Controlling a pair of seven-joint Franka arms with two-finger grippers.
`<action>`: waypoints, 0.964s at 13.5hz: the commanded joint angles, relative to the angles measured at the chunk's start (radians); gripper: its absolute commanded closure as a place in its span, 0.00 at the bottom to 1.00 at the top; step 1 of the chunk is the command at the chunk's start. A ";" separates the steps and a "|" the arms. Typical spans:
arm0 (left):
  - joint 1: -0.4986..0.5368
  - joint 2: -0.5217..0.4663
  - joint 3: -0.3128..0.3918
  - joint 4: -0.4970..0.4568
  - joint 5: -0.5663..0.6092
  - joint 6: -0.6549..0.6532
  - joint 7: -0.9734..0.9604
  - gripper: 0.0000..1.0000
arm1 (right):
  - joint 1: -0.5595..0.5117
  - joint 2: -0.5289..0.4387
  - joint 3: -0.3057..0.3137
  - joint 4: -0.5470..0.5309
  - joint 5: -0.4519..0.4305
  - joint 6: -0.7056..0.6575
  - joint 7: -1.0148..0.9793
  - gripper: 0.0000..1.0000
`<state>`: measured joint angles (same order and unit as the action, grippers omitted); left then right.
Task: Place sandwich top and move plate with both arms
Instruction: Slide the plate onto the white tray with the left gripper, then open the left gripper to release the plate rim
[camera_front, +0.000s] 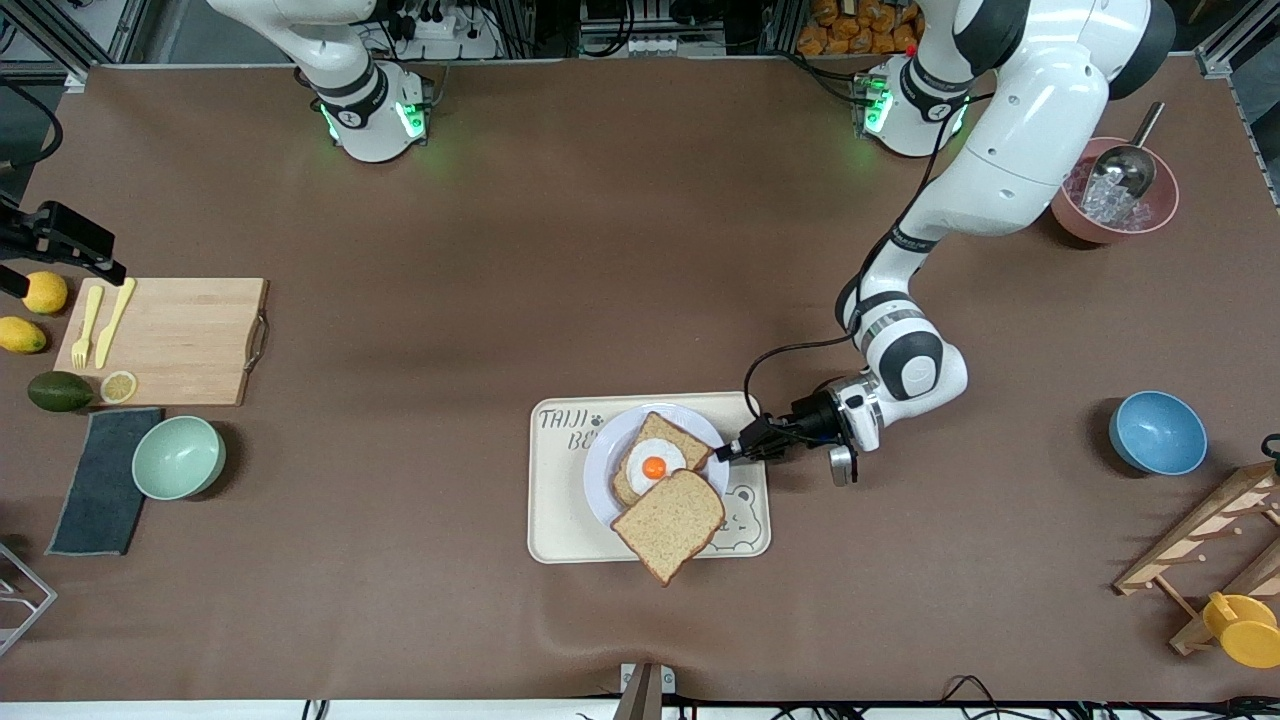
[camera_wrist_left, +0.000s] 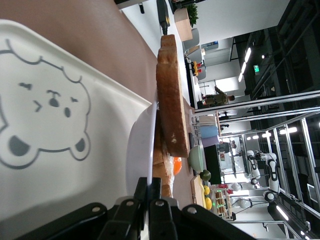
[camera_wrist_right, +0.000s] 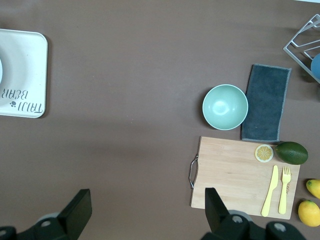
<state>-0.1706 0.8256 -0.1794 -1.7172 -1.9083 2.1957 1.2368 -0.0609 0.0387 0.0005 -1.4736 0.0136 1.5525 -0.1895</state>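
Bread with a fried egg (camera_front: 655, 465) is sitting on the plate (camera_front: 600, 470), which is held just above the cream tray (camera_front: 560, 530) near the table's front edge. Sandwich top (camera_front: 672, 522) is lying partly over the egg slice, overhanging the tray's front edge. Left gripper (camera_front: 722, 452) is pinching the plate's rim, fingers closed. Right gripper (camera_wrist_right: 145, 212) is waiting, spread wide, above the table near the cutting board (camera_front: 180, 340)

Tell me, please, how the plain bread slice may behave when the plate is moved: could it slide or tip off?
The plain bread slice probably slips easily: it lies skewed on the egg slice, overhanging the plate and the tray. It looks stiff, holding its shape unsupported. The left claw, shut on the plate's rim, should likely pull slowly.
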 joint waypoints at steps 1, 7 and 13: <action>0.022 0.018 -0.011 0.025 0.018 -0.024 0.013 1.00 | -0.007 0.001 0.004 0.003 -0.001 -0.002 0.010 0.00; 0.017 0.063 -0.012 0.024 0.015 -0.024 0.018 1.00 | -0.004 0.013 0.003 0.003 -0.001 0.000 0.008 0.00; 0.008 0.092 -0.023 0.019 0.000 -0.024 0.021 1.00 | -0.005 0.017 0.004 0.003 -0.001 0.000 0.010 0.00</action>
<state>-0.1630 0.8846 -0.1958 -1.7122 -1.9051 2.1877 1.2368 -0.0609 0.0542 0.0004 -1.4762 0.0136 1.5534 -0.1895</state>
